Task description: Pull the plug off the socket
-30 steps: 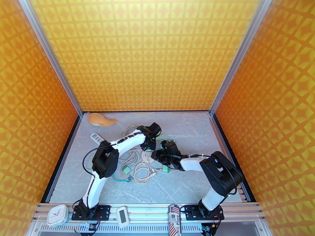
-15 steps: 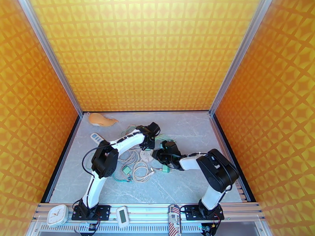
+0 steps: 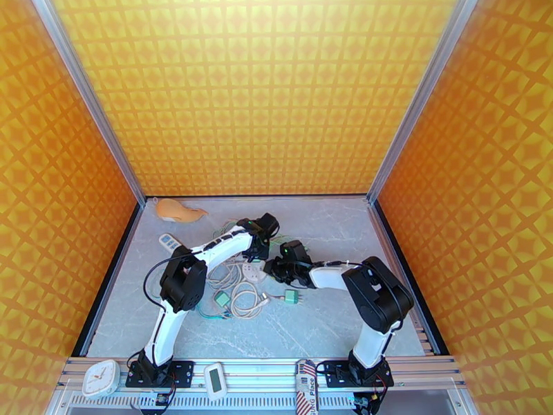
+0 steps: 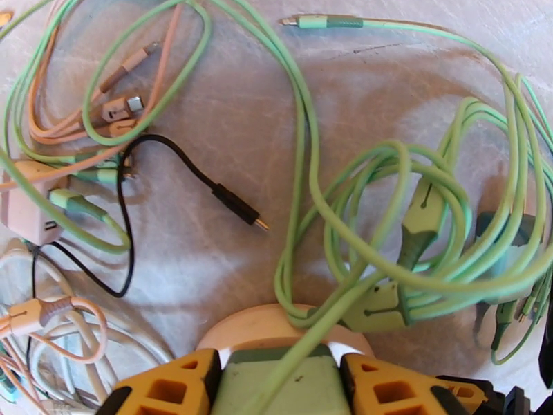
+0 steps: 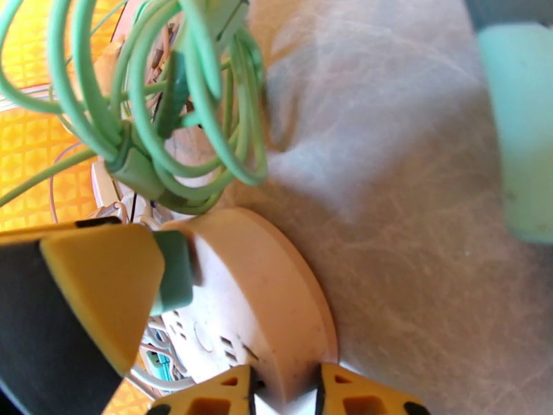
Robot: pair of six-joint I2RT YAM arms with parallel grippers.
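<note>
From above, your left fingers [image 3: 258,252] and right fingers [image 3: 272,269] meet over the round white socket [image 3: 251,273], which lies among loose cables near the middle of the bench [image 3: 332,319]. The two arms are very close together here. If you pull along the wrong line, one wrist may knock the other.

In the left wrist view, your left fingers [image 4: 207,371] are narrowed onto the green plug [image 4: 290,385] and hold it. The plug sits in the socket [image 4: 242,330] just beyond the fingertips. Its green cable [image 4: 307,133] runs forward out of the grip and into a knotted bundle, near a black cable [image 4: 228,202]. My worry is that a straight pull drags this tangle along, or that the cable snags and tilts the plug so the pins bind. Pulling at an angle would likely make the fingers slide off the smooth plug body.

In the right wrist view, your right fingers [image 5: 231,395] are narrow and pinch the rim of the socket [image 5: 256,292], one on each side. The plug [image 5: 173,271] shows at the left, beside a left finger [image 5: 97,292]. That pinch takes only the thin edge. I judge that a hard pull could twist the socket out of it, so plug and socket lift together. The hanging green loops [image 5: 138,98] could also catch on a finger as the two parts separate.
</note>
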